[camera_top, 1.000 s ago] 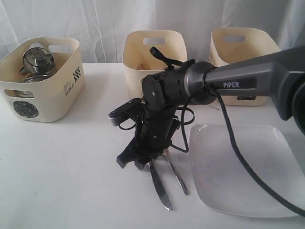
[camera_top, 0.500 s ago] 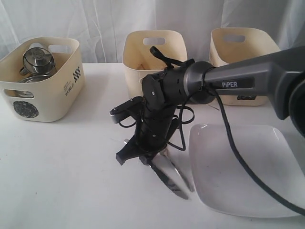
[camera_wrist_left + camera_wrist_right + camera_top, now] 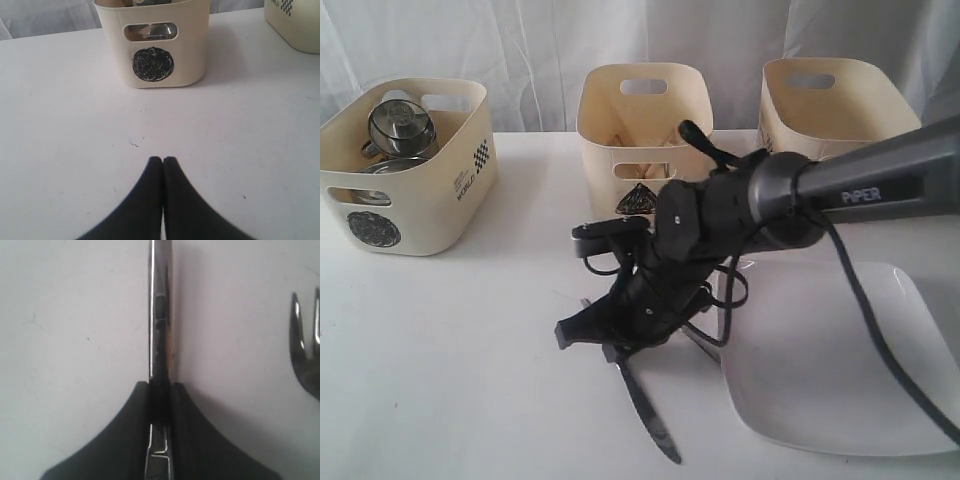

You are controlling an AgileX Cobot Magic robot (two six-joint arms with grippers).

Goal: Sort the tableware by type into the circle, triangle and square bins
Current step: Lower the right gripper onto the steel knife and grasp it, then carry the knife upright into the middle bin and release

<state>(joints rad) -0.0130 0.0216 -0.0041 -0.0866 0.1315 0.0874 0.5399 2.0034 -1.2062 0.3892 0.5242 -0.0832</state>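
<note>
My right gripper point(image 3: 618, 354) reaches across the middle of the table and is shut on the steel knife point(image 3: 650, 415), whose blade slants down toward the front edge. In the right wrist view the knife point(image 3: 160, 315) runs edge-on out of the shut gripper point(image 3: 161, 386), and the steel fork point(image 3: 305, 352) lies on the table beside it. The large white square plate point(image 3: 840, 370) lies to the right of the gripper. A steel mug point(image 3: 400, 122) stands in the circle bin point(image 3: 440, 185). My left gripper point(image 3: 163, 160) is shut on nothing, above bare table in front of the circle bin point(image 3: 190, 50).
The triangle bin point(image 3: 642, 110) stands at the back middle and a third cream bin point(image 3: 830, 95) at the back right. A white curtain hangs behind them. The right arm's cable loops over the plate's left edge.
The right gripper has closed on the knife. The arm has turned, and the blade now slants toward the front.
</note>
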